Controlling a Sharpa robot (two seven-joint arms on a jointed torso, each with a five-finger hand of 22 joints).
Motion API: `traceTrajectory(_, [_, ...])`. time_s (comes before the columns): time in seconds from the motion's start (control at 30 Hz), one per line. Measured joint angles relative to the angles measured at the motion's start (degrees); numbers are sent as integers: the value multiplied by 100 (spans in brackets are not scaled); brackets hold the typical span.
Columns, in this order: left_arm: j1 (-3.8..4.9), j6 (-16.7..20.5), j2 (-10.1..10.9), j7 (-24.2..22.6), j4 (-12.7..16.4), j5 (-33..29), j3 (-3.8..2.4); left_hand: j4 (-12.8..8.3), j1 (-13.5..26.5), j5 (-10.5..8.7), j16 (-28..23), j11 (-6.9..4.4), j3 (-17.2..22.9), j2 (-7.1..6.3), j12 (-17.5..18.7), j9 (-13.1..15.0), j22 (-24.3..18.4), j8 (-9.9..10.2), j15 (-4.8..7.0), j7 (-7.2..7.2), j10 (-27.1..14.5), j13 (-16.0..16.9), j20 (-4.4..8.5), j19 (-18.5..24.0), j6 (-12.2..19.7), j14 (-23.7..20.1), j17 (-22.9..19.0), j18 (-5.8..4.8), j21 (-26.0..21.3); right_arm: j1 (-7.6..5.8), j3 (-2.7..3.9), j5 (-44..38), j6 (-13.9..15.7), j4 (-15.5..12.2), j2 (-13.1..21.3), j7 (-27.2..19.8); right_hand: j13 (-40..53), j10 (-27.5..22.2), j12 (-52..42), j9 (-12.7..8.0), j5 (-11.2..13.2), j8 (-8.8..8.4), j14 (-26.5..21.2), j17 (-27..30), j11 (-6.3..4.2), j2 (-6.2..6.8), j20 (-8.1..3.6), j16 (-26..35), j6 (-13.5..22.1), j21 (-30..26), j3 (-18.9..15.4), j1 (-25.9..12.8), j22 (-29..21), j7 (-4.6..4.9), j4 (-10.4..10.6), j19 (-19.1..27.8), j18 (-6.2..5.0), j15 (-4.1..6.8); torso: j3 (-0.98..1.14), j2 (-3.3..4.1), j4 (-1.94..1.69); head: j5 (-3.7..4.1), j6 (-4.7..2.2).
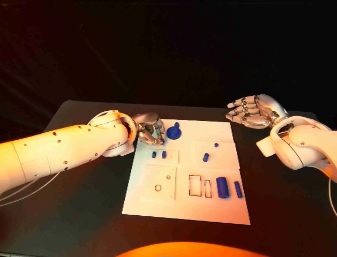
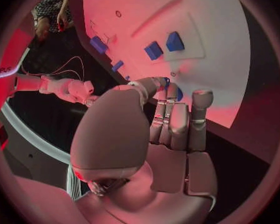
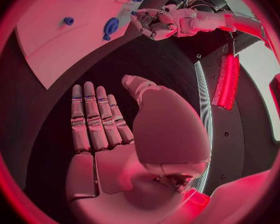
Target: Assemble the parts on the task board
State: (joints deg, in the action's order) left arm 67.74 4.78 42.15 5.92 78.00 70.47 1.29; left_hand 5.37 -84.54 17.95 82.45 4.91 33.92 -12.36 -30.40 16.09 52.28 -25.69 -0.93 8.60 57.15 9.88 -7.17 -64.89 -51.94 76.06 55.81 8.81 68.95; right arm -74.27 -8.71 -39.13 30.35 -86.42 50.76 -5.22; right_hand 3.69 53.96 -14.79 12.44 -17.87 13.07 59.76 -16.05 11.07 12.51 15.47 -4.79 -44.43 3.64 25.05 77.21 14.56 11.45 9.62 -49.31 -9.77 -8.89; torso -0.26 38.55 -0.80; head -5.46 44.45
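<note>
The white task board (image 1: 185, 206) lies in the middle of the black table. A round blue part (image 1: 173, 132) sits near the board's far left corner. My left hand (image 1: 149, 130) is just beside that part, its fingers (image 2: 177, 122) curled toward it; blue shows at the fingertips, and I cannot tell if they touch it. Two small blue pieces (image 1: 158, 154) stand in a left panel, two blue pieces stand in a right-middle panel, and two blue cylinders (image 1: 229, 188) lie at the right. My right hand (image 1: 249, 111) hovers off the board's far right corner, fingers (image 3: 93, 117) extended, holding nothing.
The board has rectangular slots (image 1: 194, 184) and a small round hole (image 1: 158, 187) in its near half. Bare black table (image 1: 83, 214) surrounds the board on both sides. Thin cables (image 1: 29, 187) hang under my left arm.
</note>
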Motion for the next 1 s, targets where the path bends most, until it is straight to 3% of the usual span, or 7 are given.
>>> traceTrajectory(1.0, [2,-255,-141,234,-179,278,2,-15,0,0,-22,1,-16,0,1,5,1,0,0,9,-1,0,22,22,-30,0,-47,0,0,0,0,-1,-5,-8,0,4,0,0,0,1,0,0,0,-1,0,0,0,0,0,0,1,0,1,0,1,0,0,0,-3,0,1,-13,15])
